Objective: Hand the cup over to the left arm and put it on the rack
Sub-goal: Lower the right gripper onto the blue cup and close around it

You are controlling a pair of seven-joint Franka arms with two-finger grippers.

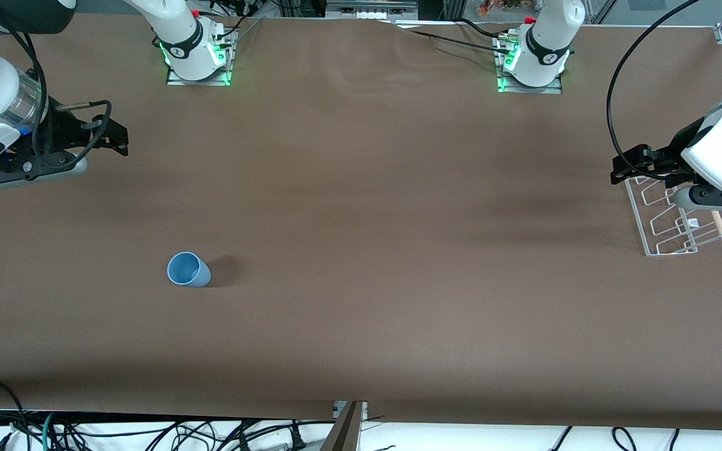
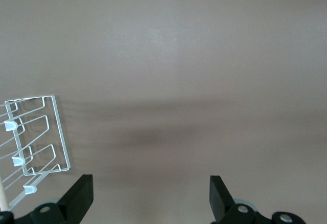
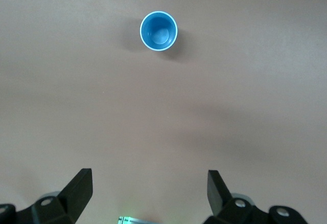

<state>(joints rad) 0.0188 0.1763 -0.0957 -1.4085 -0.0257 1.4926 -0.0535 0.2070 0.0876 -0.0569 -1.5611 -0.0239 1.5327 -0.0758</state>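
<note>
A: How much room is there around the cup (image 1: 188, 270)?

B: Plenty. It stands upright on the table (image 1: 361, 250), toward the right arm's end and nearer the front camera than either base, with bare brown surface all round it. The rack (image 1: 668, 219) sits at the left arm's end, close to the table edge, well apart from the cup.

A: Shapes and materials?

B: The cup is smooth light-blue plastic, round mouth up, slightly tapered. The rack is thin white wire bent into upright loops, with a pale wooden rod (image 1: 719, 226) along one side (partly hidden under the arm).

A: And the arms?

B: The right gripper (image 1: 107, 134) hangs over bare table at its own end, fingers spread, empty. The left gripper (image 1: 633, 164) hangs over the rack's edge, fingers also apart, nothing between them.
</note>
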